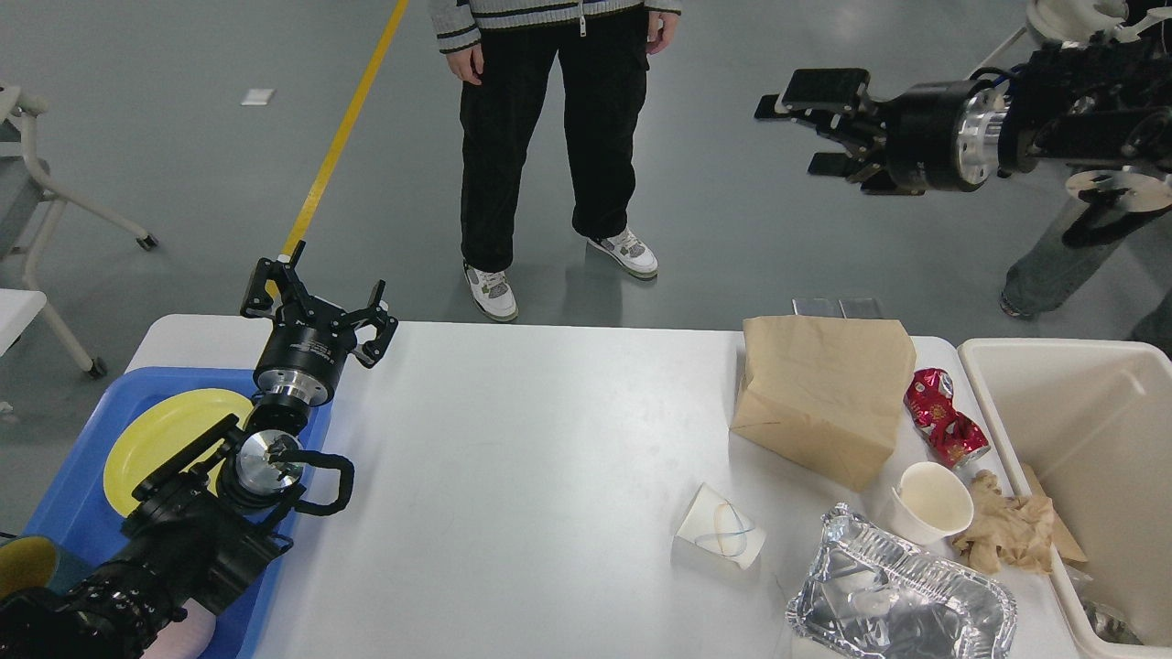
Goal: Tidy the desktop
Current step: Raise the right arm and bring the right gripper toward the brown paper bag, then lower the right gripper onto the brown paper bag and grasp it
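Desktop: the large white rectangular tabletop [549, 439] with rounded corners fills the lower middle of the view, matte and smooth.
Litter on it: a tan paper bag [824, 394], a crushed red drink can [943, 418] whose print is too small to read, a white paper cup [932, 499], crumpled brown paper [1003, 531], a flattened white paper cup with a looped line [721, 537], and a crinkled foil tray [902, 599], all at the right end.
Left end: a blue plastic tray [69, 513] holding a yellow plate [160, 435].
Right edge: a cream bin [1080, 430] just beside the tabletop.
Left gripper [316, 302]: fingers spread apart, holding nothing, above the tabletop's far left edge.
Right gripper [810, 128]: raised high beyond the table, jaws parted, holding nothing.
Room: grey glossy floor [183, 183], a yellow floor line [343, 137], a person in black trousers [549, 146] facing the table.
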Motion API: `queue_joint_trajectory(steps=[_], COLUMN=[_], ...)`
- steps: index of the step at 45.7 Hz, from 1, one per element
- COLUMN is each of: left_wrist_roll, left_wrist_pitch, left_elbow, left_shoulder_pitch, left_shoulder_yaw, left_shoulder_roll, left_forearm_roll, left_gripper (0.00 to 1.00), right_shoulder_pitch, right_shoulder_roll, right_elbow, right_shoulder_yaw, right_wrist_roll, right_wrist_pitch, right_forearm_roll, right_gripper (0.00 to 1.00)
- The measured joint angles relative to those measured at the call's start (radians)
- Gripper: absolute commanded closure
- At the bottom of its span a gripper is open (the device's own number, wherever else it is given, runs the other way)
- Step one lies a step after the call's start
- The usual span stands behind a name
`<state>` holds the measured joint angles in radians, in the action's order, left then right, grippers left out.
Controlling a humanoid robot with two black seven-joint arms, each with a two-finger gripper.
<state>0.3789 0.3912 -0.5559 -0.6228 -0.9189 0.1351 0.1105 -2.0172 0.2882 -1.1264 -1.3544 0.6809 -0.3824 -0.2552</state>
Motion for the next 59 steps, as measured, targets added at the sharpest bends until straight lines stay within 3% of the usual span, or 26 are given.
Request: queue_joint_trajectory(steps=[4,8,13,19,27,32,39,49,59], left_wrist_roll=[0.0,0.0,0.0,0.0,0.0,0.0,0.0,0.0,0.0], left_wrist_pitch=[0.0,0.0,0.0,0.0,0.0,0.001,0.002,0.002,0.003], left_elbow=[0.0,0.0,0.0,0.0,0.0,0.0,0.0,0.0,-0.001], left_shoulder_pitch=[0.0,0.0,0.0,0.0,0.0,0.0,0.0,0.004,0.009], left_shoulder_yaw=[0.0,0.0,0.0,0.001,0.001,0.001,0.0,-0.001,-0.001], left_shoulder_roll=[0.0,0.0,0.001,0.001,0.0,0.0,0.0,0.0,0.002], left_forearm_roll=[0.0,0.0,0.0,0.0,0.0,0.0,0.0,0.0,-0.001], left_gripper=[0.01,0.01,0.01,0.01,0.01,0.01,0.01,0.0,0.01], right_shoulder_pitch=[-0.049,-0.101,-0.142,-0.206,-0.236,-0.237,-0.237,-0.238,-0.212], right_shoulder_roll=[-0.014,-0.02,-0.062,-0.21,-0.388,-0.462,-0.481,-0.472,-0.47], right_elbow=[-0.104,-0.27,-0.437,-0.575,-0.617,-0.619,-0.619,-0.619,-0.619], right_shoulder_yaw=[-0.006,-0.023,-0.058,-0.14,-0.233,-0.276,-0.314,-0.35,-0.349], right_wrist_roll=[-0.013,-0.068,-0.127,-0.146,-0.162,-0.232,-0.288,-0.289,-0.288], right_wrist_pitch=[-0.209,-0.296,-0.275,-0.208,-0.192,-0.196,-0.253,-0.299,-0.232], right_forearm_roll=[0.0,-0.001,-0.008,-0.039,-0.191,-0.294,-0.321,-0.328,-0.368], right_gripper=[0.0,0.0,0.0,0.0,0.0,0.0,0.0,0.0,0.0])
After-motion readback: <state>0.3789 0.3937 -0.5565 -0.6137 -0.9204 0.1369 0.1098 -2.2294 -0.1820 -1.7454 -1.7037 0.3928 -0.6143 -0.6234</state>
